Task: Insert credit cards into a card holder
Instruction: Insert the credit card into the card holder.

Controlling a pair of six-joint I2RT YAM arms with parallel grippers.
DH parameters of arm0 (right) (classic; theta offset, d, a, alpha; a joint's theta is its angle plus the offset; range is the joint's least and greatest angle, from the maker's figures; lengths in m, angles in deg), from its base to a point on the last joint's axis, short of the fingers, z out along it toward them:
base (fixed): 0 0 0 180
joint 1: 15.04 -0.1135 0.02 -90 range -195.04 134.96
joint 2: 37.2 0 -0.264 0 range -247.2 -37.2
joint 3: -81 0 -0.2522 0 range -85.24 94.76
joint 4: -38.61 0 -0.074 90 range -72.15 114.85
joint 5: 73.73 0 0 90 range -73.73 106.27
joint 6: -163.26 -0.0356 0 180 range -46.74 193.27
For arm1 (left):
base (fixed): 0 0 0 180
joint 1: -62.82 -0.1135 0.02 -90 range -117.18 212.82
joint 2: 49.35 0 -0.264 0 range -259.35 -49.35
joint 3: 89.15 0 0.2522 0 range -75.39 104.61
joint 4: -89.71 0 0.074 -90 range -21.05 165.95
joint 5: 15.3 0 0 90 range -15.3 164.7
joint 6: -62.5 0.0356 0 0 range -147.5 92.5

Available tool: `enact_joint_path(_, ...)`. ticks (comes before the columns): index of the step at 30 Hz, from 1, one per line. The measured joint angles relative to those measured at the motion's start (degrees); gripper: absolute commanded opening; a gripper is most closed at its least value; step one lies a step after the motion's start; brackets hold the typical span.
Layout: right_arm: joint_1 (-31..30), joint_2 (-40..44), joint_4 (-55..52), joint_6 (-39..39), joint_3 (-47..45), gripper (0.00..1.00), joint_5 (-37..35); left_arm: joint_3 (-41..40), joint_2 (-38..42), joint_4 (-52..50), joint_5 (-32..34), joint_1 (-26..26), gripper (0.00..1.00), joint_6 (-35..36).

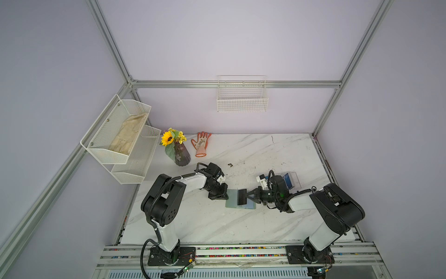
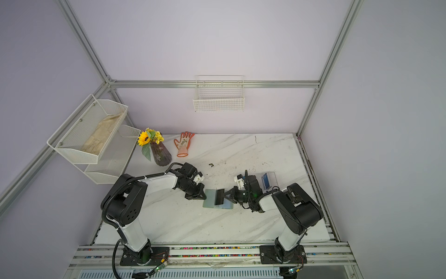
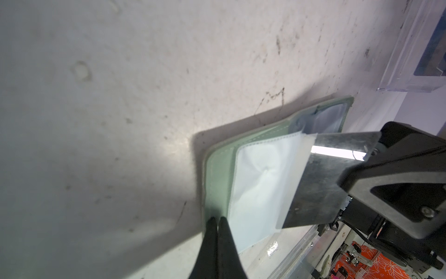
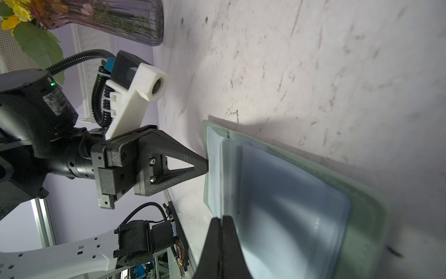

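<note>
While clamped tight on a dark credit card [image 1: 242, 197], reaches in from 3 o'clock with the right gripper [image 1: 248, 196], holding that card's leading edge under a clear sleeve [image 3: 260, 183] of the card holder [image 1: 232, 200]. Finds the card holder opened flat on the marble table [image 1: 217, 224], near centre, sage-green cover down, sleeves up. Meets it from 9 o'clock with the left gripper [image 1: 226, 196], closed tip to tip, touching the green border [image 3: 217, 183] at the holder's 9 o'clock edge; cannot tell whether pressing or pinching. Shows a clear acrylic box [image 1: 296, 181] at 2 o'clock of the holder, apart from it, with a blue card [image 1: 288, 181] standing inside. Has a vase of flowers [image 1: 182, 155] and an orange glove [image 1: 201, 145] at 11 o'clock, toward the back wall.
</note>
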Motion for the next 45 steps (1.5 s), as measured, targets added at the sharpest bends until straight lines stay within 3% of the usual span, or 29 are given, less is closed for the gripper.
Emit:
enact_joint_path(32,-2.58,-3.30,2.93,-1.70,1.95,0.00,-2.12,0.00,0.00,-0.13,0.04,-0.07,0.00,0.02)
enact_joint_path(45,-3.93,0.28,-13.94,4.63,7.34,0.00,-6.93,0.00,0.00,-0.11,0.02,-0.07,0.00,0.02)
